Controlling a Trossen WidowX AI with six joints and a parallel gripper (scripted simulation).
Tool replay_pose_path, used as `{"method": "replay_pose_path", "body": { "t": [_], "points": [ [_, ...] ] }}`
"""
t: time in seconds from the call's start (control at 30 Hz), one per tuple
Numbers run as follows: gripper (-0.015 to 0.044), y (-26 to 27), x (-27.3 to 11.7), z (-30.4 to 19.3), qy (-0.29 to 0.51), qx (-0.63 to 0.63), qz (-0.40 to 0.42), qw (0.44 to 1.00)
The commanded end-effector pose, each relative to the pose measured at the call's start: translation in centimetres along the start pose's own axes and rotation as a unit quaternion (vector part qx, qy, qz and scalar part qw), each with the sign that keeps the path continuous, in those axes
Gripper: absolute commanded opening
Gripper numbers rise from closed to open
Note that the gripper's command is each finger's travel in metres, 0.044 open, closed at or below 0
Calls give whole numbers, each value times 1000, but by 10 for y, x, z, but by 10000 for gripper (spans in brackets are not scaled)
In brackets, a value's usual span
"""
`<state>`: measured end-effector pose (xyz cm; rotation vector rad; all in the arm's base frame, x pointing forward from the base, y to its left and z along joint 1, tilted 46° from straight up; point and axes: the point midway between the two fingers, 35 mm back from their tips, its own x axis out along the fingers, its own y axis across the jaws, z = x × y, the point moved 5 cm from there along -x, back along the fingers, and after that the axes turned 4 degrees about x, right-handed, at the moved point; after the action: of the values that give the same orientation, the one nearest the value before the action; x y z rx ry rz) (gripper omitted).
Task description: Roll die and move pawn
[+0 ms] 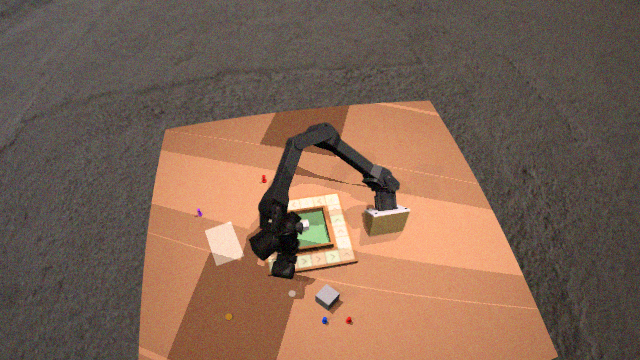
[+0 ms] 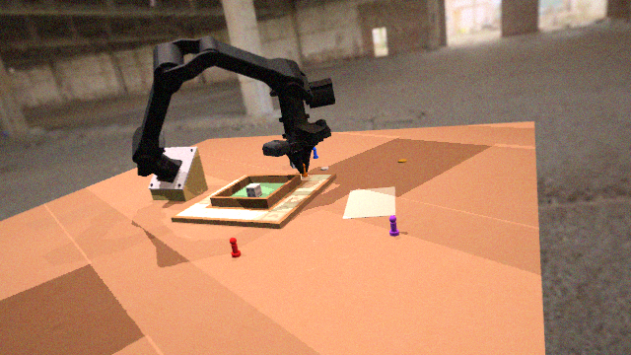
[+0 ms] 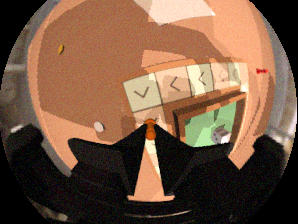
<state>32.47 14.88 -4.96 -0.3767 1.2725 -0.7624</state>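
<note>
1. Dropping the die looks done: the die (image 1: 304, 225) (image 2: 253, 190) (image 3: 221, 135) lies inside the tray (image 1: 329, 227) (image 2: 239, 202) (image 3: 210, 102), apart from the gripper (image 1: 287, 245) (image 2: 303, 172) (image 3: 149, 127). Its pips are too blurred to count, so the number of squares owed cannot be told.
2. Moving the pawn is the step in hand. The fingers are nearly closed, with the orange pawn (image 2: 305, 171) (image 3: 150, 131) gripped upright between the tips; from above, the arm hides it.
3. The pawn is over or on the border squares of the board (image 1: 342, 230) (image 2: 222, 215) (image 3: 142, 95), beside the tray and near a corner square. Whether its foot touches the board cannot be told, nor whether this is the right square.
4. Left to do, by my judgement: settle the pawn on the square the roll calls for, open the fingers, and draw the arm away from everything.
5. The red pawn (image 1: 264, 179) (image 2: 235, 248) (image 3: 261, 71) and purple pawn (image 1: 199, 212) (image 2: 393, 226) stand off the board, well apart from the gripper; they should be left alone.
</note>
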Motion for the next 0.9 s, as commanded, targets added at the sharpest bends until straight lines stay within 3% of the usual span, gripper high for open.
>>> {"method": "replay_pose_path", "body": {
  "t": [0.0, 0.33, 0.47, 0.57, 0.67, 0.87],
  "points": [
    [0, -1, 6, 0, -1, -2, -3, 1000],
    [263, 0, -1, 0, 0, 0, 0, 1000],
    [368, 1, -45, 0, -1, -2, -2, 1000],
    [440, 1, -48, -1, -1, -3, -2, 1000],
    [440, -6, -55, -5, -1, -10, -2, 1000],
    [440, -70, -103, -48, 2, -72, 0, 997]
  ]
}}
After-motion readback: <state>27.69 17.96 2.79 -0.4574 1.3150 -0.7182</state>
